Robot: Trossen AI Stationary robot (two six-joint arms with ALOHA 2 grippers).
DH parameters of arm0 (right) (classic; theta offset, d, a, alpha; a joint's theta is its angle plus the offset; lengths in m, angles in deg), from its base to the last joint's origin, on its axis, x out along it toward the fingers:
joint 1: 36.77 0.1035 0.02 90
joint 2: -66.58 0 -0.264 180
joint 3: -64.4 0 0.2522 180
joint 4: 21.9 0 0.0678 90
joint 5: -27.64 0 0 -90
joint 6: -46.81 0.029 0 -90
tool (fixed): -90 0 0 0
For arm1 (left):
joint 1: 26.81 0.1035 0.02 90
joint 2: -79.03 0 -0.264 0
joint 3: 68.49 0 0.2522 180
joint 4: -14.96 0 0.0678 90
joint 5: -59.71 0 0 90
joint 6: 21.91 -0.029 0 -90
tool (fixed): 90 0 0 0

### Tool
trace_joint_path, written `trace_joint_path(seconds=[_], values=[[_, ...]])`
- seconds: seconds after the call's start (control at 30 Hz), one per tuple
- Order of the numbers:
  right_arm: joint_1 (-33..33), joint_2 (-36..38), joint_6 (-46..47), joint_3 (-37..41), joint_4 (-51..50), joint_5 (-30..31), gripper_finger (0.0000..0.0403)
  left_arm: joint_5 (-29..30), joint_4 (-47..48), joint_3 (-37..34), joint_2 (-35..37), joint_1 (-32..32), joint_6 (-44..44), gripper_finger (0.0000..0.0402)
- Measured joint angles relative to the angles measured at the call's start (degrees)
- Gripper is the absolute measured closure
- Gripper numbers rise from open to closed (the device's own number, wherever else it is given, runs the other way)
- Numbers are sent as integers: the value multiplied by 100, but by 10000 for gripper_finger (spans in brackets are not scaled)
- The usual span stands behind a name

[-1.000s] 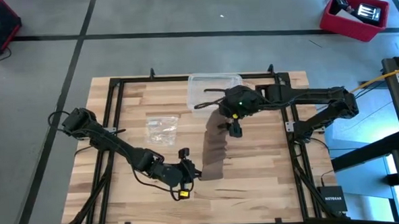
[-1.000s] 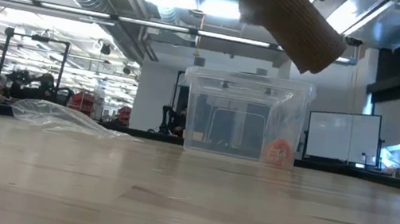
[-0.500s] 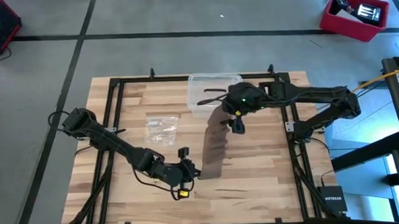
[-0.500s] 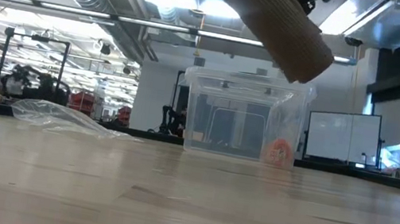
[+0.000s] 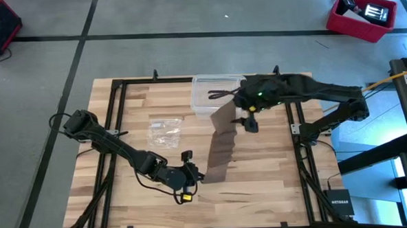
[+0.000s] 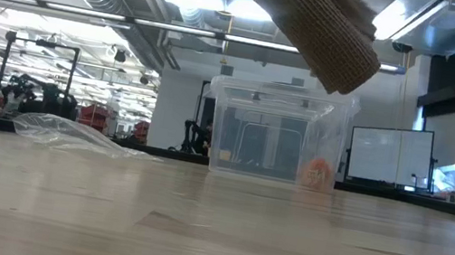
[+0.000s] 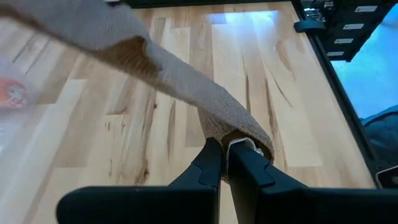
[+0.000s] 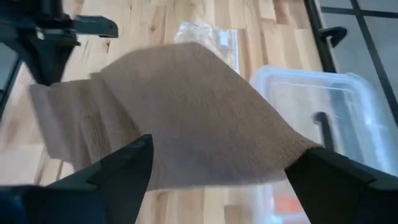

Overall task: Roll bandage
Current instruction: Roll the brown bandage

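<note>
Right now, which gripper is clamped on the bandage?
The left gripper, at the table's near side, jaws shut on the bandage end; the right gripper has open jaws.

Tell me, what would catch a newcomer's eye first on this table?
Most striking is the brown bandage, a long strip stretched above the middle of the table between the two arms. The left gripper is shut on its near end, while the right gripper stands wide open at the far end, which drapes across it. Just behind sits a clear plastic box, with a small clear bag to its left.
</note>
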Motion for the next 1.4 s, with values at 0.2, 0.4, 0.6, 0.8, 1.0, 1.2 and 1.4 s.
trace_joint_path(seconds=[0.2,0.4,0.6,0.8,1.0,1.2,1.4], values=[[1,34,107,-896,-637,424,56,-406,-16,0,0,-7,-9,394],[4,55,53,-725,-1023,369,56,-432,-133,0,0,0,100,394],[11,317,289,216,-1107,-312,56,-747,59,208,159,-4,-71,394],[181,1362,387,1675,233,-164,56,194,82,704,896,76,-1511,394],[557,2654,748,3208,2323,368,56,1107,-399,761,1565,415,-2895,394],[938,3272,764,4851,4758,802,56,1116,-870,756,1725,799,-3697,394],[940,2874,1015,5734,6490,676,56,1069,-956,756,1704,1023,-3799,394]])
